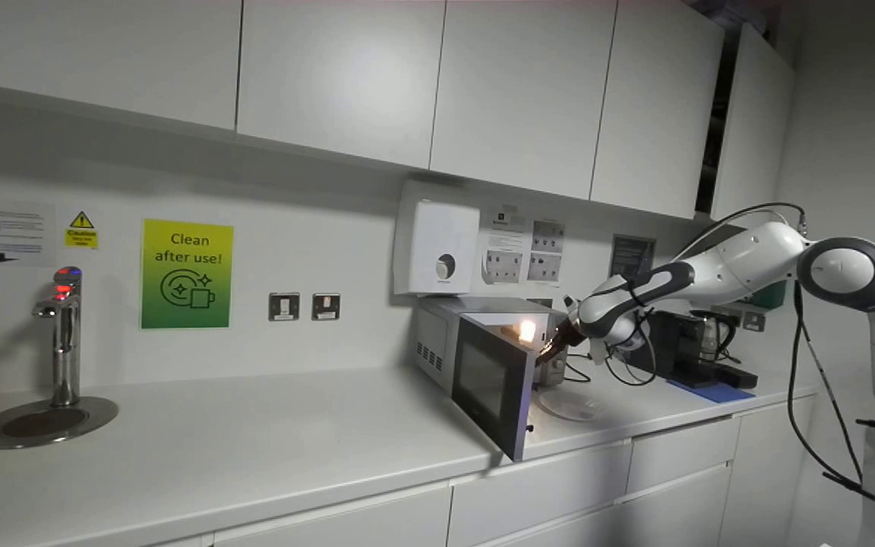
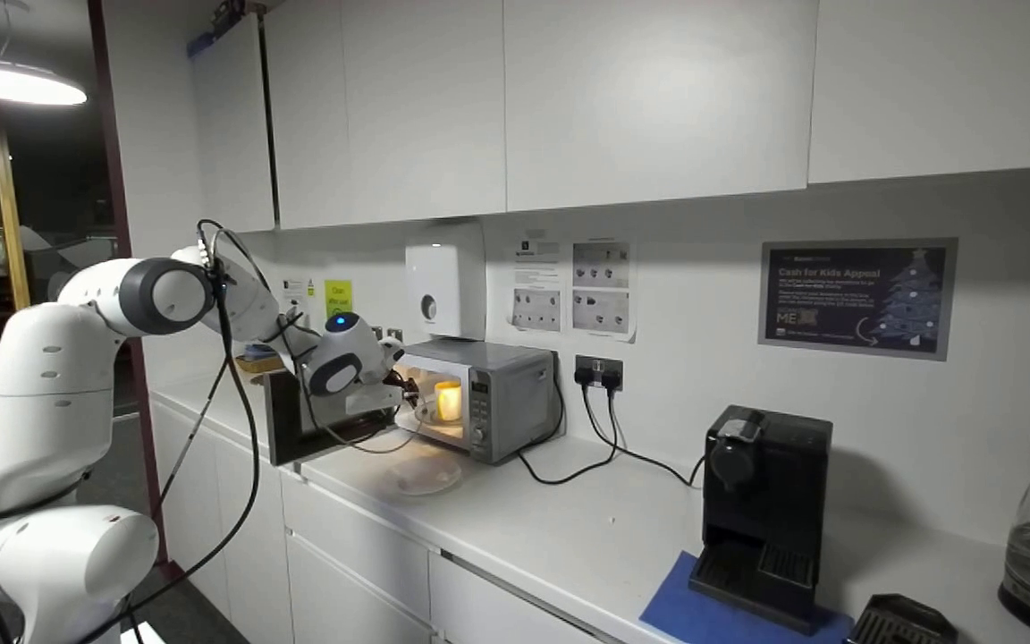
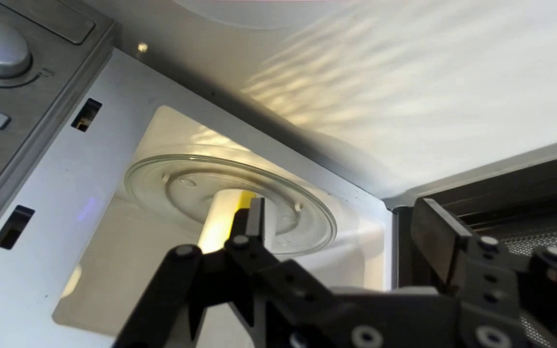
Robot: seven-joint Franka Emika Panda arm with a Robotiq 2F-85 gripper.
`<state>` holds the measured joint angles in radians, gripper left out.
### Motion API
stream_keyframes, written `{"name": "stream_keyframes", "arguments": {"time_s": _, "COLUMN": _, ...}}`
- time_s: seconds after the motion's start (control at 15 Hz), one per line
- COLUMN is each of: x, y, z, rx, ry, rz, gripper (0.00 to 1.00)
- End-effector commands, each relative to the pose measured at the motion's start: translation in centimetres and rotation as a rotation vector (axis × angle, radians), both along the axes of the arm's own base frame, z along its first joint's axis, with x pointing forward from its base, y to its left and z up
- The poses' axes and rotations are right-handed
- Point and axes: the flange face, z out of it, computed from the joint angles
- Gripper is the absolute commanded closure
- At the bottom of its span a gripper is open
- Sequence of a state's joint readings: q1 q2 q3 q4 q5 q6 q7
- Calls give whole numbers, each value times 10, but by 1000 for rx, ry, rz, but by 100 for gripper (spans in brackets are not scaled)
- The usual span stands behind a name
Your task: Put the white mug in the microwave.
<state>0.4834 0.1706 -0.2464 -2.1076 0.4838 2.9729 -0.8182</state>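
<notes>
Nearest the lens in the wrist view, the pincer [image 3: 345, 227] stands with its fingers [image 3: 435, 237] wide apart. Beyond it is the microwave [image 2: 524, 402], lit inside, its door [image 1: 483, 372] standing open. Inside, on the turntable [image 3: 150, 191], the mug [image 3: 223, 212] is upright — outside the pincer's gap, beyond one finger that partly hides it — and just beside the pincer in an exterior view; whether they touch, I cannot tell.

Mug [image 3: 223, 217]: cream-white, yellow patch
Microwave [image 2: 524, 394]: silver-grey
Gripper [image 3: 341, 208]: black
Cleaning poster [image 1: 187, 273]: yellow shading to green
Coffee machine [image 2: 765, 501]: black
</notes>
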Motion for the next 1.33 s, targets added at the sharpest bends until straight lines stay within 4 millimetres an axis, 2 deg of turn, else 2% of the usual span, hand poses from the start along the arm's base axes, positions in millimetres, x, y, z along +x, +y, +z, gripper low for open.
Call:
{"name": "stream_keyframes", "arguments": {"time_s": 0.0, "x": -30, "y": -14, "z": 22, "rx": -18, "ry": 46, "rz": 24, "gripper": 3}}
{"name": "stream_keyframes", "arguments": {"time_s": 0.07, "x": -34, "y": -17, "z": 26, "rx": -26, "ry": 59, "rz": 29, "gripper": 0}}
{"name": "stream_keyframes", "arguments": {"time_s": 0.27, "x": -47, "y": -22, "z": 44, "rx": -36, "ry": 139, "rz": 32, "gripper": 0}}
{"name": "stream_keyframes", "arguments": {"time_s": 0.73, "x": -80, "y": -19, "z": 106, "rx": 2, "ry": 268, "rz": -31, "gripper": 0}}
{"name": "stream_keyframes", "arguments": {"time_s": 1.07, "x": -107, "y": -17, "z": 133, "rx": 83, "ry": 350, "rz": -114, "gripper": 0}}
{"name": "stream_keyframes", "arguments": {"time_s": 1.27, "x": -115, "y": -18, "z": 140, "rx": 117, "ry": 382, "rz": -191, "gripper": 0}}
